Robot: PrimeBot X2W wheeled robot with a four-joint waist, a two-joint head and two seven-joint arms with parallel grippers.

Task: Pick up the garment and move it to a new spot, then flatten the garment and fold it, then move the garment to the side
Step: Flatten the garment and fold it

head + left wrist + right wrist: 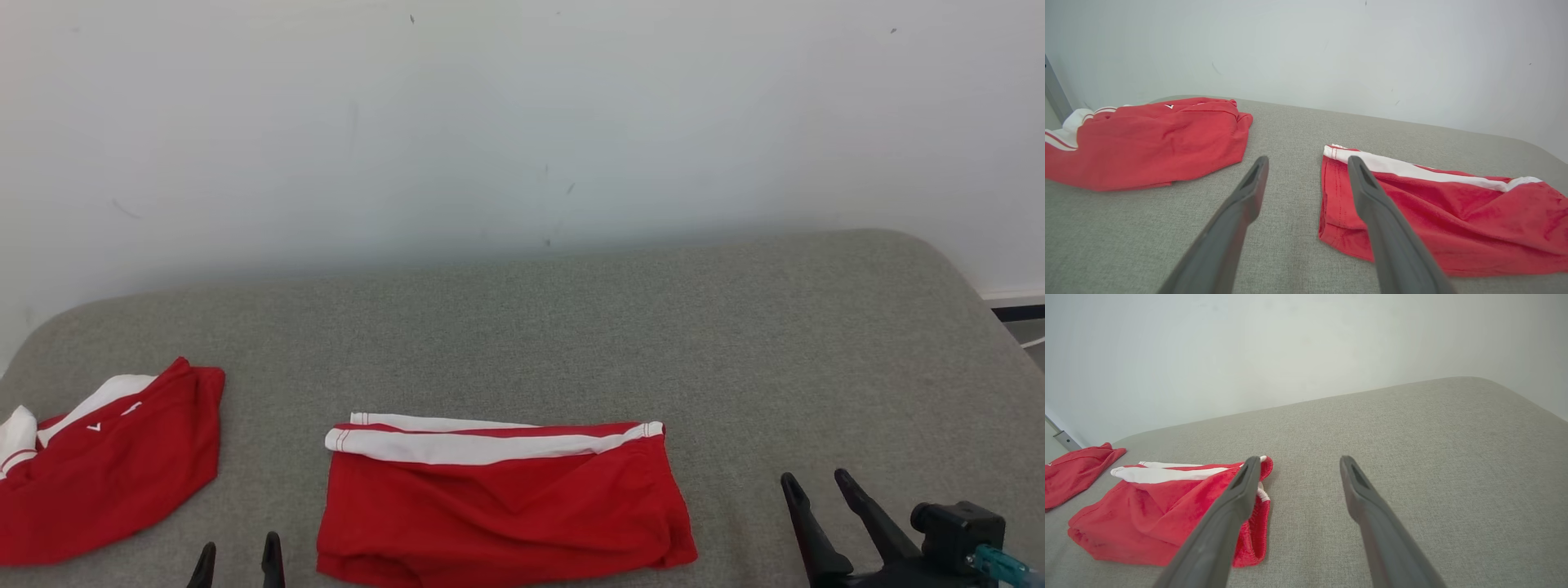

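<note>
**Folded garment (502, 498) awaits pickup**

Your folded red garment lies on the grey table (735, 327) between the left gripper (240, 541) and the right gripper (814, 474) — both spread wide, empty. It looks light, limp and quick to unfold — pinch all layers at both short ends.

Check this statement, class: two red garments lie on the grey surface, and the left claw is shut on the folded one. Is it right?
No. The left claw is open, gripping nothing; the left wrist view shows its fingers spread apart. The folded garment and the other garment do lie on the grey surface.
</note>
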